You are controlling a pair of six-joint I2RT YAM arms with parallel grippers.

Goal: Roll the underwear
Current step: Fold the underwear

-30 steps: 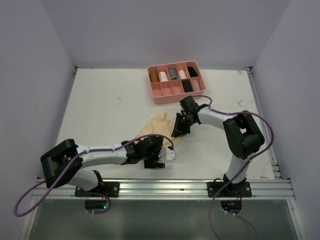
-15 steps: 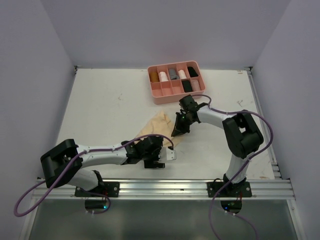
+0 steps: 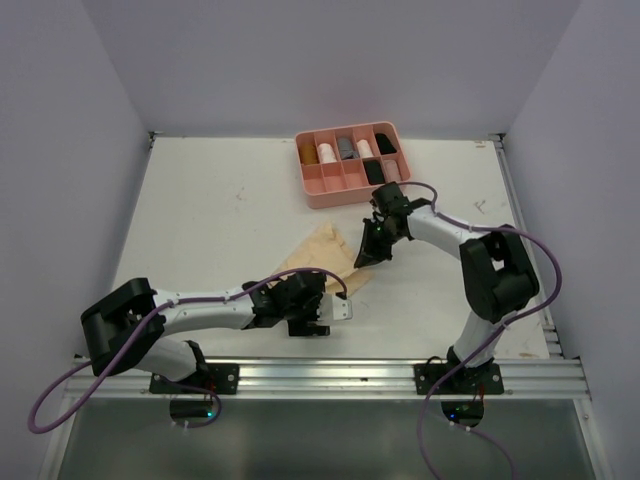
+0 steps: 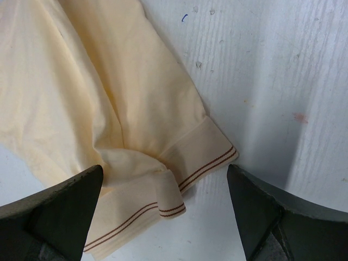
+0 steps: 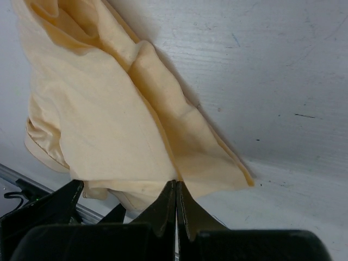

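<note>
The pale tan underwear [image 3: 318,256] lies crumpled on the white table between the two arms. In the left wrist view its waistband with two brown stripes [image 4: 201,163] is folded over at one end. My left gripper [image 3: 303,305] is open over the garment's near edge, its fingers [image 4: 60,212] on either side of the waistband. My right gripper [image 3: 368,248] is shut on the garment's right edge; its tips [image 5: 176,187] pinch the tan cloth [image 5: 98,109]. No loose pink or black garment shows.
A rigid pink divided tray [image 3: 325,190] stands at the back, just beyond the right gripper, with several rolled items in its compartments. An aluminium rail [image 3: 400,372] runs along the table's near edge.
My right gripper has moved right and back toward the tray, drawing the garment's right edge with it. The left arm has not moved.
</note>
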